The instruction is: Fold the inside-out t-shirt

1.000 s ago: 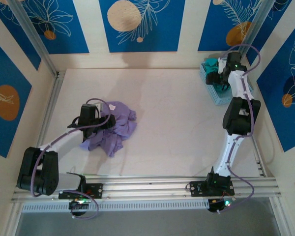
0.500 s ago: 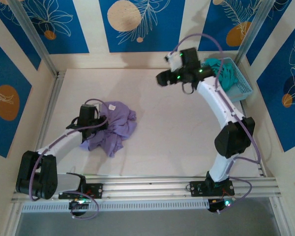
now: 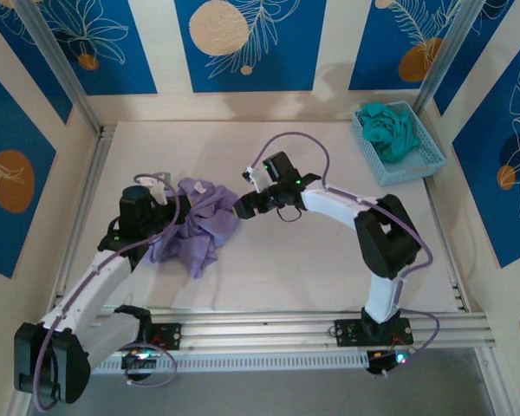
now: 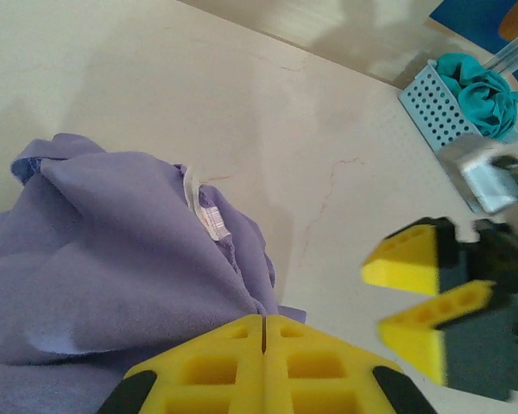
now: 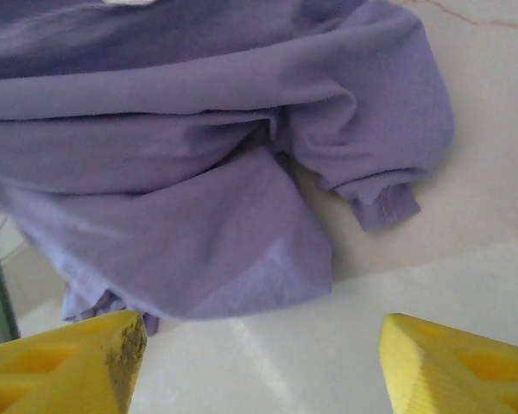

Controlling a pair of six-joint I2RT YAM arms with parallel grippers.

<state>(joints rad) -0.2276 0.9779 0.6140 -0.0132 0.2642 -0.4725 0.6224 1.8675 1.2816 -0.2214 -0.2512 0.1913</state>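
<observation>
The crumpled lavender t-shirt (image 3: pixel 199 227) lies bunched on the table (image 3: pixel 321 260), left of centre. The left end effector (image 3: pixel 177 208) is clenched on a fold at the shirt's left side. The right end effector (image 3: pixel 241 209) hovers just beside the shirt's right edge, fingers spread, grasping nothing.

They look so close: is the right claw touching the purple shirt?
Apart. Left wrist view shows bare table between the right gripper and the purple shirt.
</observation>
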